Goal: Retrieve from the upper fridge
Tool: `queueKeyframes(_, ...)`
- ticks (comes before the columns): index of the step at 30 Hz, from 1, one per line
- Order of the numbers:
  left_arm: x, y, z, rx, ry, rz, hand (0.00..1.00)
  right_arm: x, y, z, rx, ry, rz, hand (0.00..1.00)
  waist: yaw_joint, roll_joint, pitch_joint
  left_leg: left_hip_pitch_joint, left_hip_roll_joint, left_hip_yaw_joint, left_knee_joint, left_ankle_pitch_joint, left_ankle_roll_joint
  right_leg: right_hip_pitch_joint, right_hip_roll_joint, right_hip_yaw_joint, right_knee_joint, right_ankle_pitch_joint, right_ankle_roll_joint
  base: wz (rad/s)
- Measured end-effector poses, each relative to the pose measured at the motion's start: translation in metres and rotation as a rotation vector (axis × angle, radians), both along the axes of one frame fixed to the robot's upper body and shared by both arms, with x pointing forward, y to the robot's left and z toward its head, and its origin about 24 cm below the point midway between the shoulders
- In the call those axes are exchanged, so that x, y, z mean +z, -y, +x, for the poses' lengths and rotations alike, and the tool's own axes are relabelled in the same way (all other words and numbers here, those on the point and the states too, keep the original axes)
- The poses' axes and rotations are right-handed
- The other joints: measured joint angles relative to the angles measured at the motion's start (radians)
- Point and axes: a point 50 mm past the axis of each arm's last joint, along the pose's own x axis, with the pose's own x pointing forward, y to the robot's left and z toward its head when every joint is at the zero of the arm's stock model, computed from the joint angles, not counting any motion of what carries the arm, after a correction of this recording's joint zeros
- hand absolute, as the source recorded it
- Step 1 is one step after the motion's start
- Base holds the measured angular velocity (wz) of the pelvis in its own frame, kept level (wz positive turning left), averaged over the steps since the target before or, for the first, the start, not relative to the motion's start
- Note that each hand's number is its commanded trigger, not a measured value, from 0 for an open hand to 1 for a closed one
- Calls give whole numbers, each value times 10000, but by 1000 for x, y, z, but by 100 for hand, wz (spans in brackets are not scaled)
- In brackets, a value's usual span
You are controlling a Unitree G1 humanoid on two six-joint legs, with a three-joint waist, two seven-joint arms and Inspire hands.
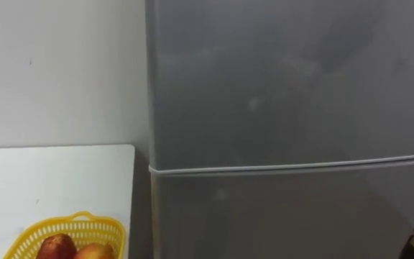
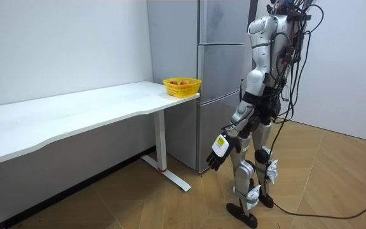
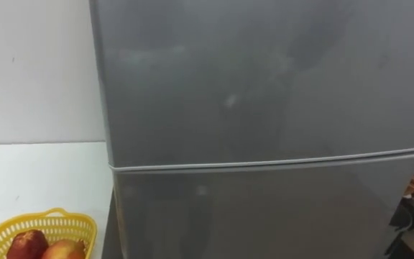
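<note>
A grey three-door fridge stands straight ahead of me. Its doors are all closed, with pale seams between them. In the room view I stand upright facing the fridge (image 2: 221, 38), about a step away. My left hand (image 2: 217, 151) hangs by my thigh, its fingers relaxed and holding nothing.
A white table (image 1: 49, 180) meets the fridge's left side. On its near corner sits a yellow basket (image 1: 77, 226) holding a red apple (image 1: 56, 247) and an orange-toned fruit (image 1: 93, 252). A white wall rises behind the table. Wooden floor (image 2: 335, 165) lies open behind me.
</note>
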Motion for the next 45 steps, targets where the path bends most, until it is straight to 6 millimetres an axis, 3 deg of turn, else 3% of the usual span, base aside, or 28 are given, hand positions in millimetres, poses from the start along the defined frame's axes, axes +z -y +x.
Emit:
queueKeyframes(4,0,0,-2,95,-251,61,0,-49,10,-19,-906,-1199,2099,0,-36,59,-15,-46,-13,-10,18,-5,6,-25,-6,2,-21,-1,0,0)
queueKeyframes(5,0,1,-3,104,-263,52,0,-55,11,-21,-1030,-1344,2366,0,-18,225,-9,-53,-14,-6,31,-7,10,-31,-6,16,-24,-1,1,0)
queueKeyframes(6,0,2,-4,135,-290,40,0,-66,14,-25,-1259,-1558,2911,0,-48,180,-4,-42,-26,1,57,-9,12,-29,-14,27,-29,-1,1,0)
queueKeyframes(7,0,2,-3,139,-276,68,0,-78,18,-29,-1528,-1762,3453,0,-83,265,14,-46,-30,7,80,-8,13,-34,-21,21,-26,-3,2,0)
queueKeyframes(14,1,-1,18,-28,389,354,0,-151,16,-47,-2168,-4030,5998,0,-107,346,37,-58,-44,24,38,-7,14,-91,-52,21,-30,-64,23,0)
queueKeyframes(21,1,1,18,-221,251,365,0,-221,-6,-71,-2345,-6882,8168,0,-29,415,2,-96,-49,114,-41,-2,15,-155,-25,195,-39,-78,28,-3)
queueKeyframes(26,1,3,19,-258,251,273,0,-274,-33,-109,-2184,-10016,9649,0,1,461,0,87,-44,126,-80,-3,15,52,-28,225,-55,-79,31,4)
queueKeyframes(32,-2,10,19,-188,78,-103,0,-304,-57,-148,-1824,-12562,11083,0,39,532,38,28,-69,97,61,-20,24,102,-61,208,-79,-118,34,3)
queueKeyframes(35,-3,12,14,-133,-285,-304,0,-316,-69,-178,-1357,-14482,12001,0,54,540,39,224,-96,20,-89,-24,32,205,-66,229,-182,-185,76,6)
queueKeyframes(38,-4,14,6,-62,-763,-510,0,-323,-81,-195,-346,-16525,12263,0,79,546,41,364,-92,9,-105,-32,41,303,-64,266,-174,-199,75,-6)
queueKeyframes(42,-4,14,1,39,-1122,-652,0,-328,-91,-196,998,-18170,12267,0,110,536,36,378,-110,-16,-74,-29,43,312,-69,251,-171,-195,73,0)
queueKeyframes(45,-6,16,9,-65,-1126,-774,0,-332,-95,-184,2139,-19303,11695,0,311,523,34,382,-124,13,-78,-28,45,313,-78,229,-166,-193,76,0)
